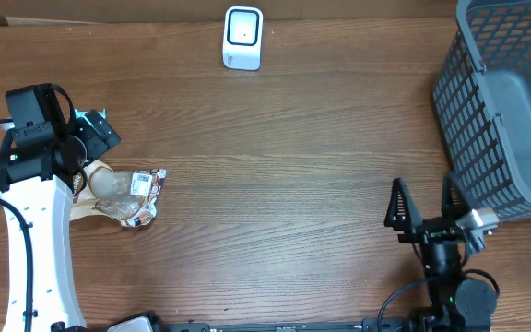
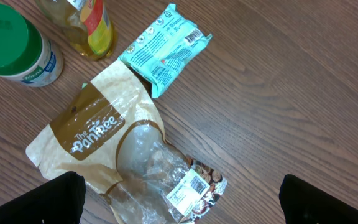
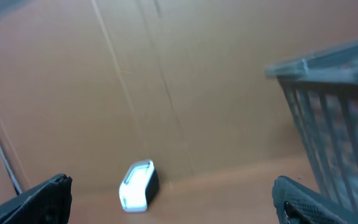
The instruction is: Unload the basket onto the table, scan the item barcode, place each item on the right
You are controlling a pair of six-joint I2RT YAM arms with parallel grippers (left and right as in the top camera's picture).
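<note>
A tan and clear snack bag (image 2: 98, 134) printed "The Pantree" lies flat on the table, with a white barcode label (image 2: 188, 186) at its clear end. In the overhead view the bag (image 1: 127, 195) is at the left, partly under my left arm. My left gripper (image 2: 182, 205) hovers open above the bag's label end, one finger on either side and nothing held. The white scanner (image 1: 242, 37) stands at the far edge, also in the right wrist view as the scanner (image 3: 138, 185). My right gripper (image 1: 422, 201) is open and empty near the front right.
Beside the bag lie a teal packet (image 2: 166, 46), a green-lidded jar (image 2: 14, 46) and a bottle of yellow liquid (image 2: 89, 28). A grey mesh basket (image 1: 501, 111) stands at the right edge, close to my right arm, and shows as the basket (image 3: 334, 118).
</note>
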